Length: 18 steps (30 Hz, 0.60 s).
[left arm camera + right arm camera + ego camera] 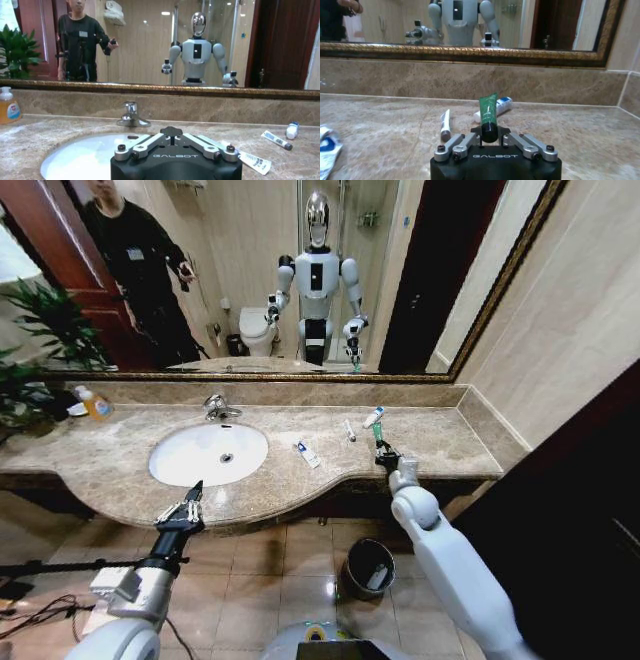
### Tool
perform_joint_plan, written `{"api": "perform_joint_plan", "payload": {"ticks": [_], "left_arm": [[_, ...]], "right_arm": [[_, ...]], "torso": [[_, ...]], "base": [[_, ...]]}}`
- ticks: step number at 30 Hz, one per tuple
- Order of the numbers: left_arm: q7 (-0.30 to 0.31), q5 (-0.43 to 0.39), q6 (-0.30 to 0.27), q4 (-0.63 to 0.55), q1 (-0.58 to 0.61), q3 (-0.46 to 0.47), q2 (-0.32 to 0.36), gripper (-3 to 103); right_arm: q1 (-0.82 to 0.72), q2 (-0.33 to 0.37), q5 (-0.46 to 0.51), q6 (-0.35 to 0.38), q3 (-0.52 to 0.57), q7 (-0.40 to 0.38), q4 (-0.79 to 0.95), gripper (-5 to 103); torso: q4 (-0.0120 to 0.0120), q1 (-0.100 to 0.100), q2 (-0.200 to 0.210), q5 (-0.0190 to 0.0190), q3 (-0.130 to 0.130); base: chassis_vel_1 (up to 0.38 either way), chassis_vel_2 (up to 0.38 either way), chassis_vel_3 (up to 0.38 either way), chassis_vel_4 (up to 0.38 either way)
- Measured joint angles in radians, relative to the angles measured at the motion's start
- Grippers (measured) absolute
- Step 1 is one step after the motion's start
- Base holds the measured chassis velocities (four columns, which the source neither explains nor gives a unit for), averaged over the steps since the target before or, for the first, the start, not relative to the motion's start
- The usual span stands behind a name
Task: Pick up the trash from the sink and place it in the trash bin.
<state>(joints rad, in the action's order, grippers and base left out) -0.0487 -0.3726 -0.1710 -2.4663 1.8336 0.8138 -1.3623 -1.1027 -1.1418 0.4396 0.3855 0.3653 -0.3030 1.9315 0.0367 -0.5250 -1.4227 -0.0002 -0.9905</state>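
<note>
right gripper clamps green tube above counter | left gripper at sink front rim, fingers closed, empty

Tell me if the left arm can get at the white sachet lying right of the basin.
Probably yes. The left gripper hangs at the counter's front edge, jaws shut and empty, and bare marble lies between it and the white sachet. The right gripper holds the green tube farther right.

Print on the sachet beside the sink is too small to read.
</note>
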Motion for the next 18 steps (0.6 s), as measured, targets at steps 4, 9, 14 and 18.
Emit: {"api": "perform_joint_plan", "payload": {"ticks": [4, 9, 14, 18], "left_arm": [[0.000, 0.000, 0.000, 0.000, 0.000, 0.000, 0.000, 0], [0.000, 0.000, 0.000, 0.000, 0.000, 0.000, 0.000, 0], [0.000, 0.000, 0.000, 0.000, 0.000, 0.000, 0.000, 0], [0.000, 0.000, 0.000, 0.000, 0.000, 0.000, 0.000, 0]], "right_arm": [[-0.095, 0.004, 0.006, -0.004, 0.036, 0.007, 0.058, 19], [-0.247, -0.007, 0.006, -0.021, 0.088, 0.027, 0.141, 19], [-0.391, -0.047, 0.000, -0.035, 0.109, 0.065, 0.219, 19], [-0.480, -0.082, -0.048, -0.087, 0.114, 0.114, 0.233, 19]], "torso": [[0.0000, 0.000, 0.000, 0.0003, 0.000], [0.0000, 0.000, 0.000, 0.0001, 0.000], [0.0000, 0.000, 0.000, 0.0001, 0.000], [0.0000, 0.000, 0.000, 0.0000, 0.000]], "base": [[0.000, 0.000, 0.000, 0.000], [0.000, 0.000, 0.000, 0.000], [0.000, 0.000, 0.000, 0.000], [0.000, 0.000, 0.000, 0.000]]}}
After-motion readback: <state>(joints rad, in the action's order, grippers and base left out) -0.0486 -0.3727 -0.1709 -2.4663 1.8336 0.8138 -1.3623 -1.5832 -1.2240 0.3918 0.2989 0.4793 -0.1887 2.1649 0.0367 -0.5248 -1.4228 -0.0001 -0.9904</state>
